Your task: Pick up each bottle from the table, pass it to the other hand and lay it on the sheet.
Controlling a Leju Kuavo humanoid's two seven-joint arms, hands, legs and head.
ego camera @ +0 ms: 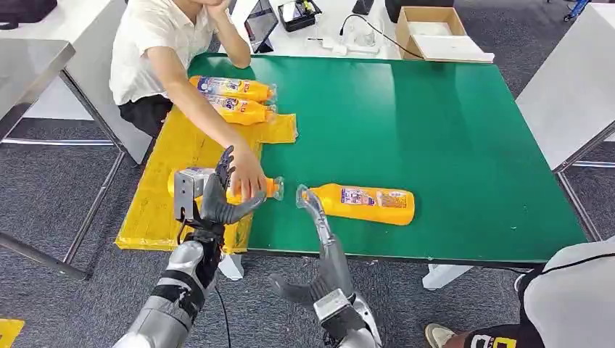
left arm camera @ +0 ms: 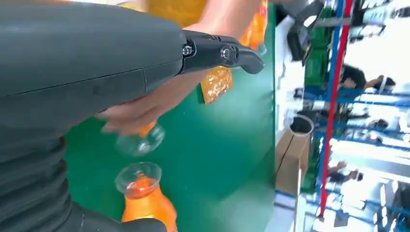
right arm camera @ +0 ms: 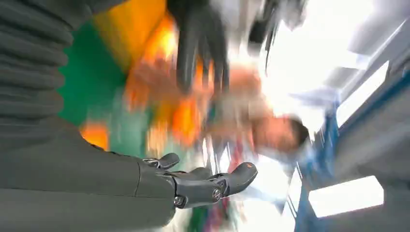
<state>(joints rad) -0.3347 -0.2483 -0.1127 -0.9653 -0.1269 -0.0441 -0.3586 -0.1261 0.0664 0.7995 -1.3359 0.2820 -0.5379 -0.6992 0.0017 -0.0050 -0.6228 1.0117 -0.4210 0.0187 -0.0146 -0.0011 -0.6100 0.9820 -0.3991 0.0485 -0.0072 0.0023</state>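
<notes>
Two orange bottles (ego camera: 233, 88) (ego camera: 243, 109) lie on the yellow sheet (ego camera: 170, 148) at the far left of the green table (ego camera: 420, 123). A third bottle (ego camera: 270, 188) lies across the sheet's right edge, and a person's hand (ego camera: 246, 177) grips it. My left hand (ego camera: 217, 194) stands beside it with fingers spread, holding nothing. In the left wrist view that hand (left arm camera: 96, 63) hovers over the person's hand (left arm camera: 145, 106). A fourth bottle (ego camera: 366, 204) lies on the green. My right hand (ego camera: 319, 250) is open, its fingertips close to that bottle's cap. The right wrist view is blurred.
The person (ego camera: 159, 43) sits at the table's far left corner, one arm stretched over the sheet. Another person (ego camera: 566, 297) stands at the near right. A cardboard box (ego camera: 431, 32) and cables lie beyond the far edge. White tables flank both sides.
</notes>
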